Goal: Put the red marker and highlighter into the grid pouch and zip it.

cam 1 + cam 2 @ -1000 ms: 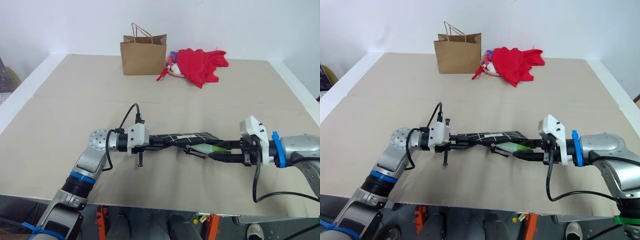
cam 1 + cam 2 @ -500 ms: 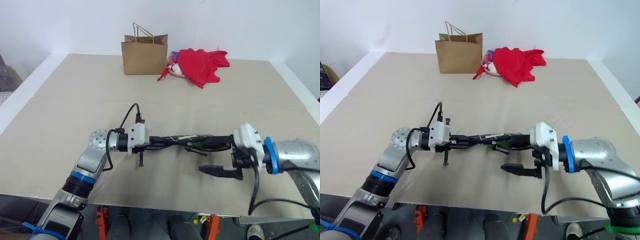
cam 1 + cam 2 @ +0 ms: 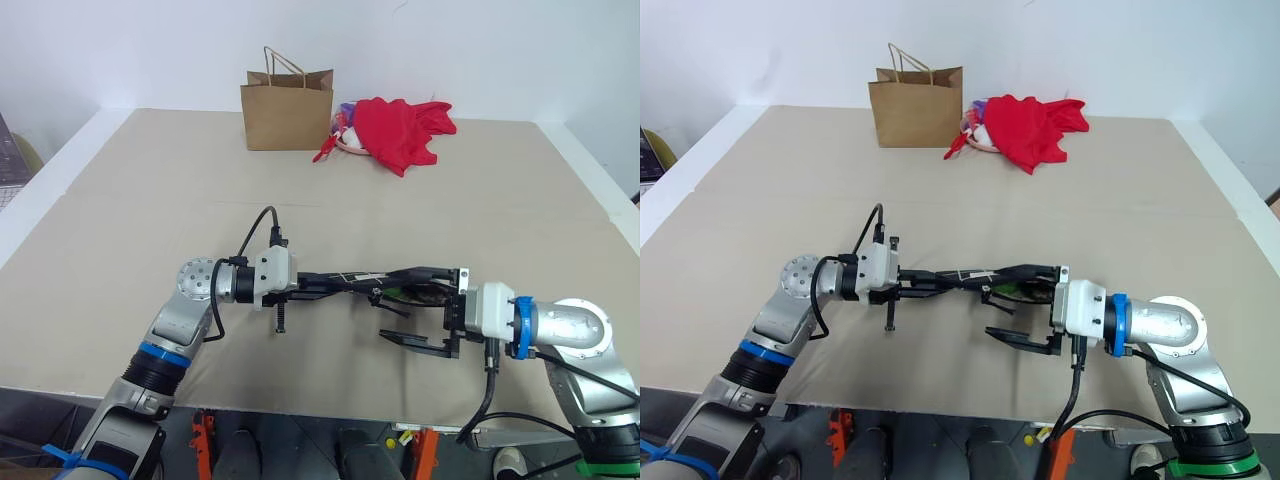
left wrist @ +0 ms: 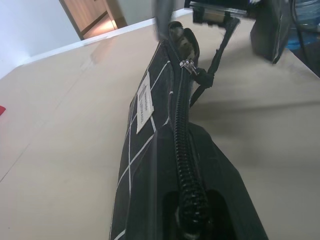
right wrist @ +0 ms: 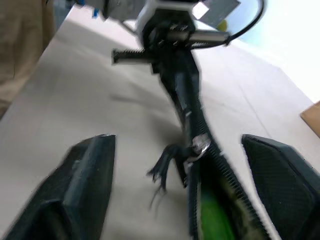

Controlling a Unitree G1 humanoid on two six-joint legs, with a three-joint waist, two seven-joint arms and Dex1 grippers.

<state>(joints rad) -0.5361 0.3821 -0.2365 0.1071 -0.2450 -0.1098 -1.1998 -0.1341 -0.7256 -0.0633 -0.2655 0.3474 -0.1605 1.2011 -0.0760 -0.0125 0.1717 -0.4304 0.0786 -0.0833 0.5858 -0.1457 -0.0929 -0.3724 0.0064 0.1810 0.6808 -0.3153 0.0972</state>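
Left gripper [image 3: 300,285] pinching end of grid pouch [image 3: 360,281], holding it level above table [image 3: 150,200]. Right gripper [image 3: 425,305] spread, fingers straddling open far end. Highlighter [image 5: 212,222] showing green inside mouth; red marker not discernible. Judging zip step in hand: closing on zipper pull [image 5: 200,146], dragging along teeth.
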